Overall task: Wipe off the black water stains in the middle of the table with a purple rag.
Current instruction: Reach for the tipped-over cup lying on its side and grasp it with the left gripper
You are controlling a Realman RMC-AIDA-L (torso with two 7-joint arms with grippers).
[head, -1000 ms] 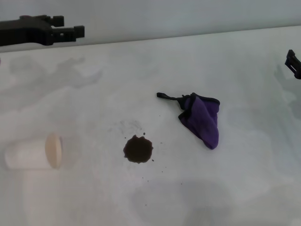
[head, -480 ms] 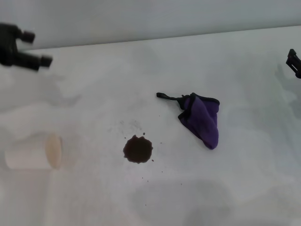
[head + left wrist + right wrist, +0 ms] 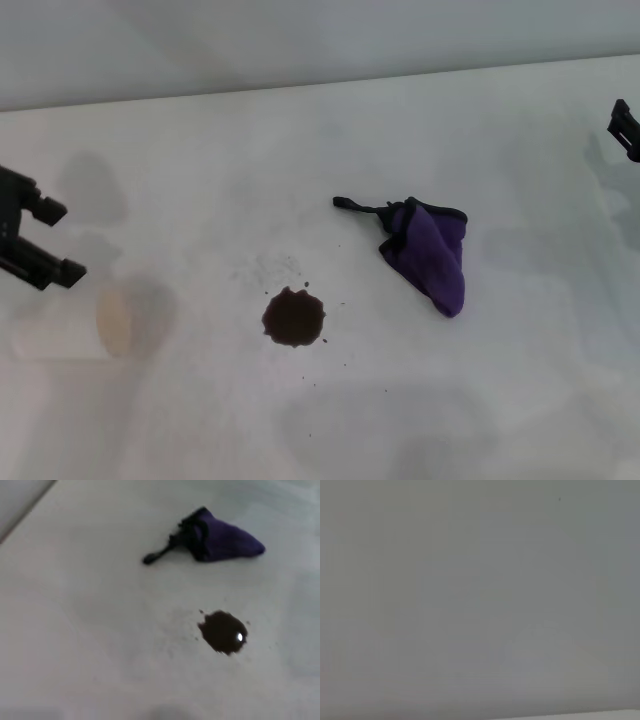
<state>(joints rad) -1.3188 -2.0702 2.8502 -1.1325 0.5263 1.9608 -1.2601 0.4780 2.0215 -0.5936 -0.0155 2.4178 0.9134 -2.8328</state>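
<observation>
Because the purple rag [image 3: 432,252] looks soft and light, its bunched middle suits grasping; left gripper [image 3: 45,240] fingers stand apart, right gripper [image 3: 628,130] unclear.

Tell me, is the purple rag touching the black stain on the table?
Apart. The head view shows bare table between the purple rag and the black stain; the left wrist view shows the same gap.

No text, label, brand, number or sign can be read anywhere in these views. Every surface that shows is free of writing.
</observation>
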